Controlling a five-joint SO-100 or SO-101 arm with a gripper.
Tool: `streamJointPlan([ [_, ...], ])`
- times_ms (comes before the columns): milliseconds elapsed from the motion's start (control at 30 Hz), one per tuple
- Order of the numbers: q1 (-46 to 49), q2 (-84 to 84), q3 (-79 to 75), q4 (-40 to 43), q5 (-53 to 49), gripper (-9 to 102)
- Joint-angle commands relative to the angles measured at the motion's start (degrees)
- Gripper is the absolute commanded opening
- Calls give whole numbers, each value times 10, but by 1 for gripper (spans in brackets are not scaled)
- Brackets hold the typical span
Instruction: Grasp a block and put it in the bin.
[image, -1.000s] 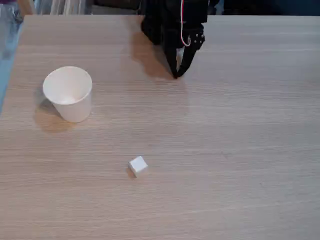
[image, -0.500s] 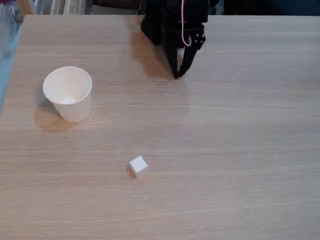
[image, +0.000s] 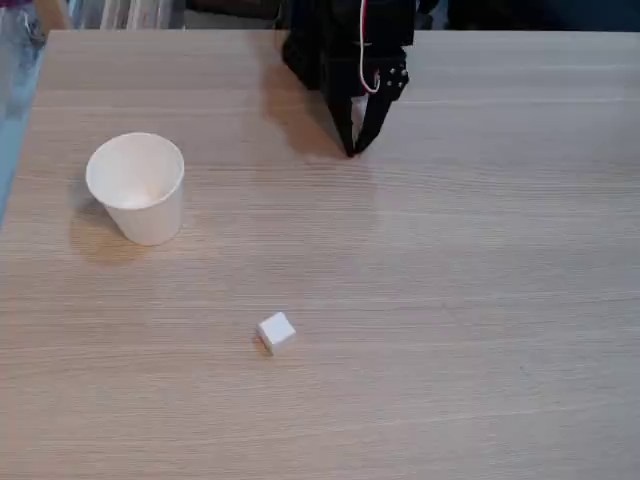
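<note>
A small white cube block (image: 276, 331) sits on a light brown wooden table (image: 450, 300), near the bottom middle of the fixed view. It lies flat on the wood, turned a little so one corner points down toward the camera. A white paper cup, the bin (image: 137, 186), stands upright on the left side of the table, with its round open top facing up. The cup and the block are well apart, and the cup is farther back than the block. At the top middle of the view, a black robot arm (image: 345, 45) reaches down over the table. A thin pink wire (image: 366, 50) runs along it. Its black two-finger gripper (image: 351, 150) points down with the tips close to the wood or on it, and the two fingers meet at the tips, pressed together with nothing between them. The gripper is far from both the block and the cup.
</note>
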Motion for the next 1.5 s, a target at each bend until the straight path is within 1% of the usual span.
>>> streamJointPlan([
  [0,12,1,2,-4,3,0],
  [300,25,-4,-28,10,6,1],
  [533,22,-60,-80,18,6,0],
  [633,26,-91,-102,9,7,0],
  [767,34,-145,-148,-2,4,0],
  [1000,46,-287,-263,-40,5,0],
  [1267,77,-439,-383,-46,11,0],
  [1467,99,-517,-444,-54,47,0],
])
